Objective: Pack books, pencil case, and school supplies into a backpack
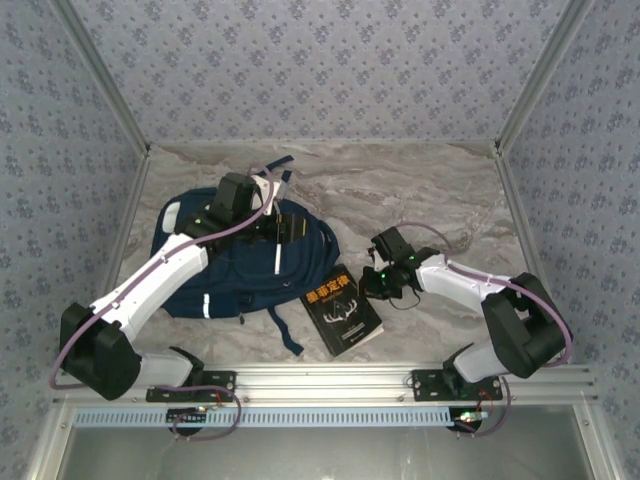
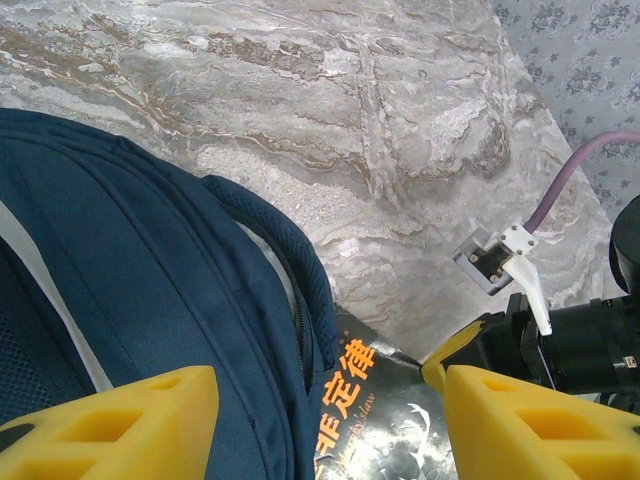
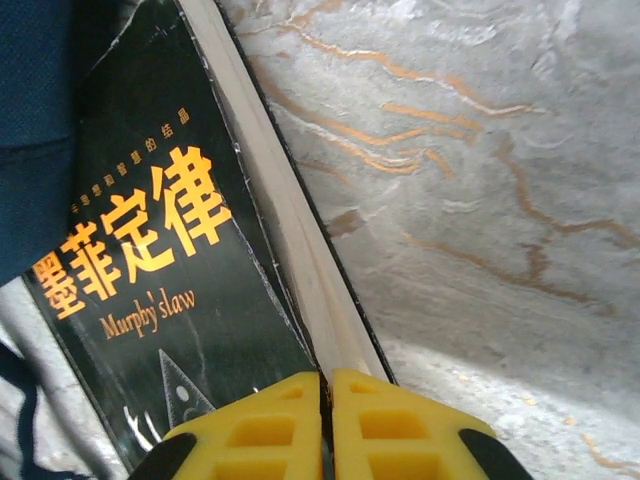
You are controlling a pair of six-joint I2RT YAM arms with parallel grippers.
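The navy backpack (image 1: pixel 300 262) lies flat on the left of the marble surface (image 1: pixel 430 190), with the black book (image 1: pixel 342 310) just beside its right edge. Above both, the left gripper (image 2: pixel 330 400) hangs with its jaws wide apart. The right gripper (image 3: pixel 327 405) is closed at the book's page edge.

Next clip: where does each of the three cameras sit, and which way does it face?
Top external: above and behind the bases, looking down on the table; left arm, right arm, backpack, black book.
Left wrist: over the backpack, looking down and across at the right arm; left jaws apart at the bottom edge.
Right wrist: low over the table, looking along the book's page edge; right jaws closed.
Shared: both wrist views catch the book's orange title.
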